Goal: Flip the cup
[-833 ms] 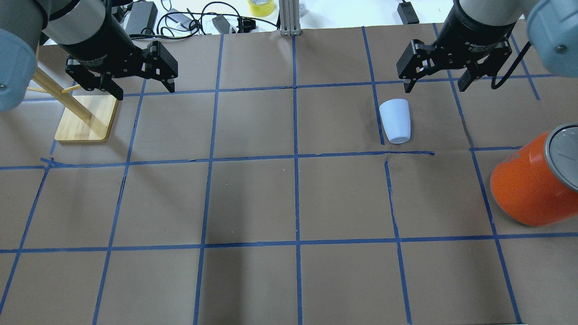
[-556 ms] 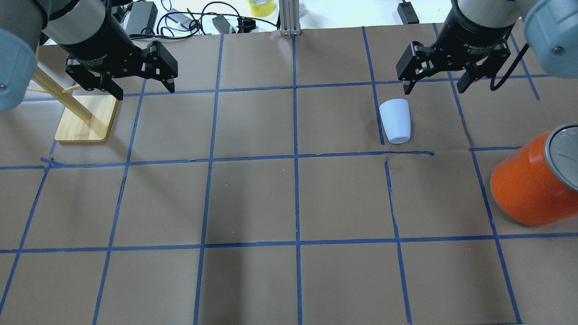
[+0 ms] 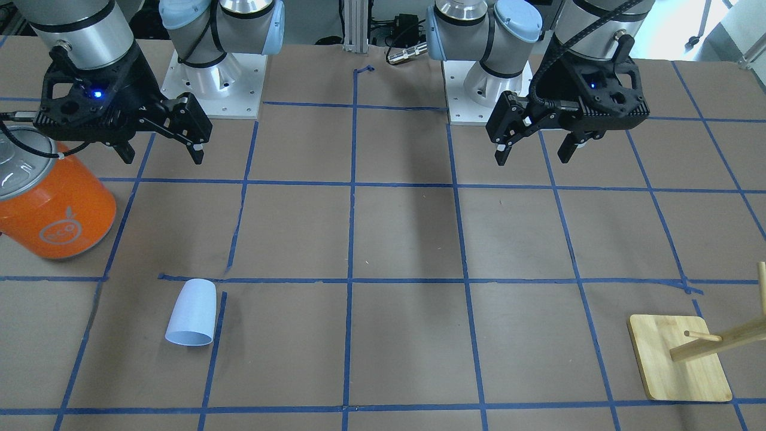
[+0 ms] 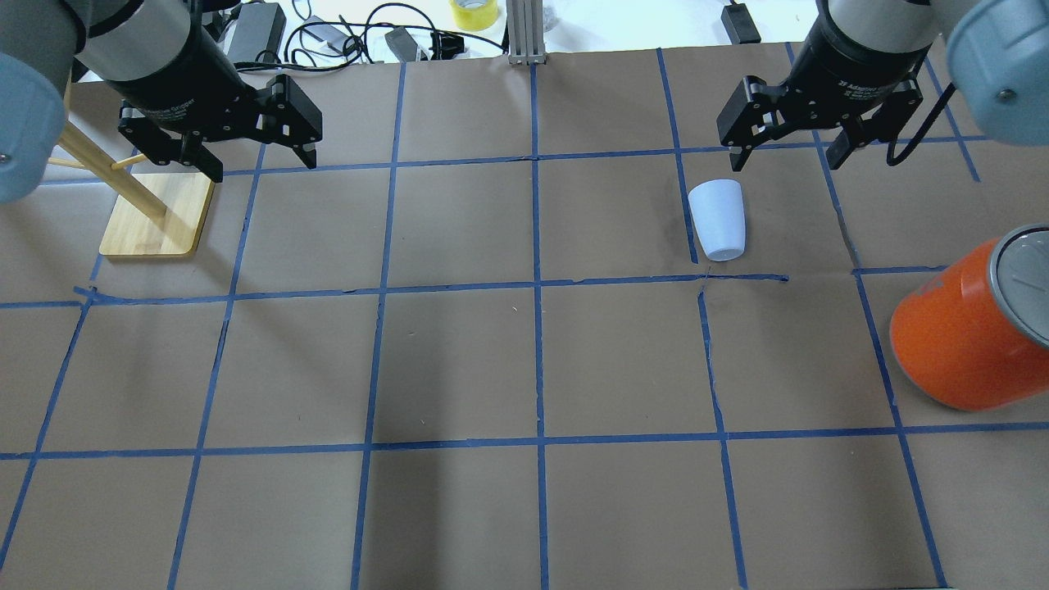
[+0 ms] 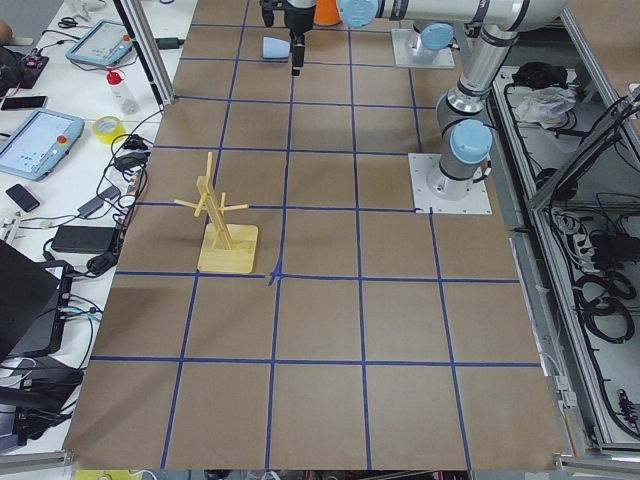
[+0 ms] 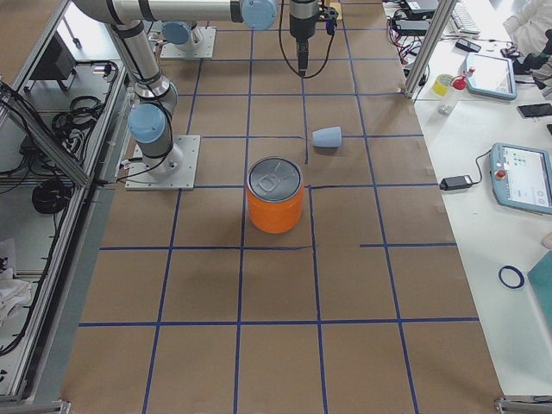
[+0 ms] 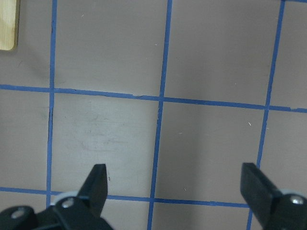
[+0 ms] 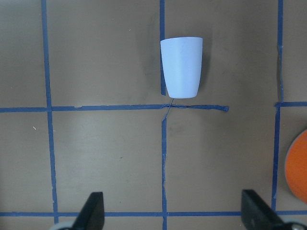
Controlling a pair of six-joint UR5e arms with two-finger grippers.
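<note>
The cup (image 4: 717, 221) is a small pale blue-white tumbler lying on its side on the brown paper, wide mouth pointing away from the robot. It also shows in the front-facing view (image 3: 192, 312) and the right wrist view (image 8: 181, 67). My right gripper (image 4: 787, 161) hangs open and empty well above the table, near the cup and not touching it; it also shows in the front-facing view (image 3: 163, 158). My left gripper (image 4: 264, 168) is open and empty, raised over the table's left side, far from the cup.
A big orange can (image 4: 967, 336) with a silver lid stands to the right of the cup. A wooden peg stand (image 4: 160, 217) sits at the left below my left gripper. Cables and tape lie beyond the table's far edge.
My right gripper has barely moved in the overhead view, staying open. The cup and the left arm have not moved.
</note>
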